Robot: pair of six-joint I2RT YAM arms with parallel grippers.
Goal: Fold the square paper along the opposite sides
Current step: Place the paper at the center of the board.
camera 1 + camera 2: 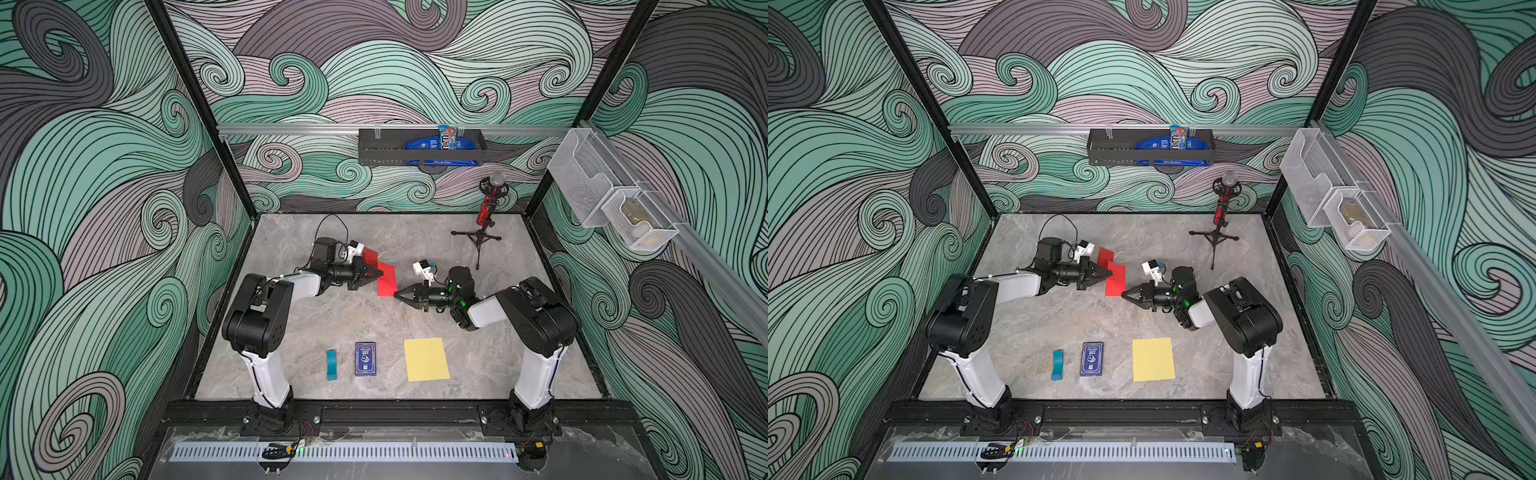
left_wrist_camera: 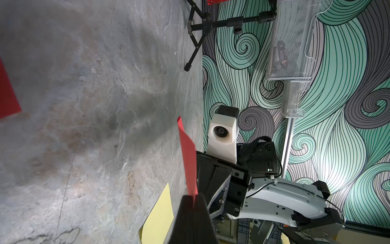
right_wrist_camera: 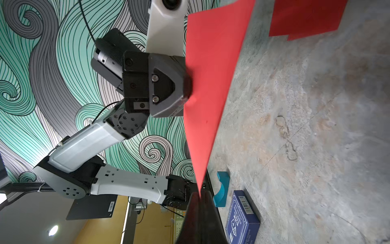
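In both top views we see the red paper point(image 1: 387, 281) held up off the table point(image 1: 291, 332) just past centre toward 12 o'clock. The left gripper point(image 1: 380, 274) is clamped on its 9 o'clock edge. The right gripper point(image 1: 397, 294) is clamped on its 5 o'clock corner.

Only the wrist views show the pinches themselves. In the left wrist view the paper point(image 2: 187, 156) runs straight into the closed jaws. In the right wrist view its corner disappears between the right gripper's point(image 3: 199, 197) closed jaws.

A second red sheet point(image 1: 370, 255) lies flat at 11 o'clock of the held paper. From above the two seem to overlap, but the right wrist view shows them apart.

Bare table lies open from centre toward 6 o'clock. There a teal block point(image 1: 331, 365), a card box point(image 1: 365, 359) and a yellow sheet point(image 1: 427, 359) sit in a row, apart from each other.

The microphone stand point(image 1: 486, 216) is at 1 o'clock, and its nearest leg comes close to the right arm's wrist.

The right wrist view shows a barcode on the card box, but its white print is too small for us to read. The lettering on the snack packet point(image 1: 449, 139) in the black shelf point(image 1: 382, 154) at 12 o'clock is partly hidden.
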